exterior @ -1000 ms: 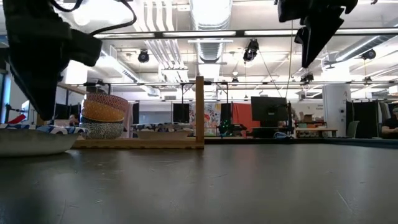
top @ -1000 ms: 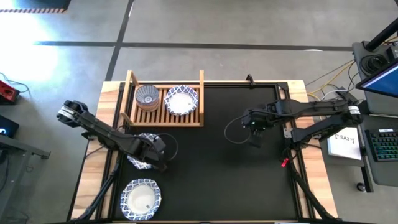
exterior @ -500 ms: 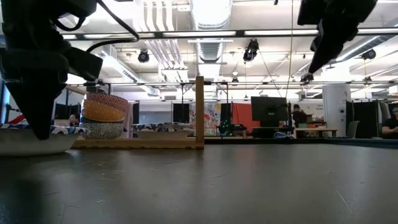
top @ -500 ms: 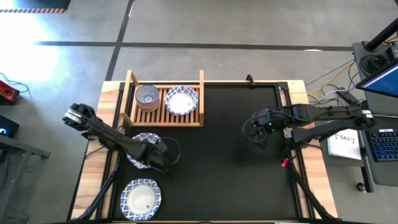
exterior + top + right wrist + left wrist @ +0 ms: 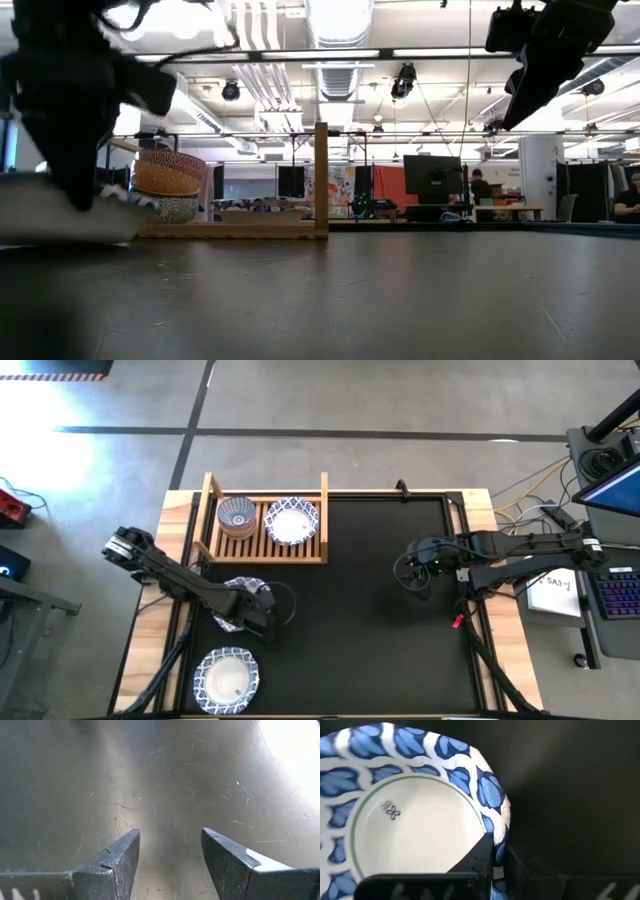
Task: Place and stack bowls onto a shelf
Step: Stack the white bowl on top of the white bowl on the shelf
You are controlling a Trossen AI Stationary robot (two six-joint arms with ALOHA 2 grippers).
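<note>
- Left wrist view shows my left claw (image 5: 492,865) pinched on the rim of a blue-rimmed bowl (image 5: 415,815), one finger inside the wall, one outside.
- I judge this bowl stiff, glazed and breakable, so a rim pinch can slip; I would keep it level and move slowly.
- In the high view, the held bowl (image 5: 243,598) sits at about 9 o'clock on the worktop (image 5: 360,650), with another blue-rimmed bowl (image 5: 226,679) nearer me at 7 o'clock.
- My right claw (image 5: 415,575) waits toward 3 o'clock, fingers spread over bare mat, holding nothing.
- Farthest, at 11 o'clock, the shelf (image 5: 320,495) carries a stack of small bowls (image 5: 238,515) beside a white bowl (image 5: 292,521), my likely stacking target.
</note>
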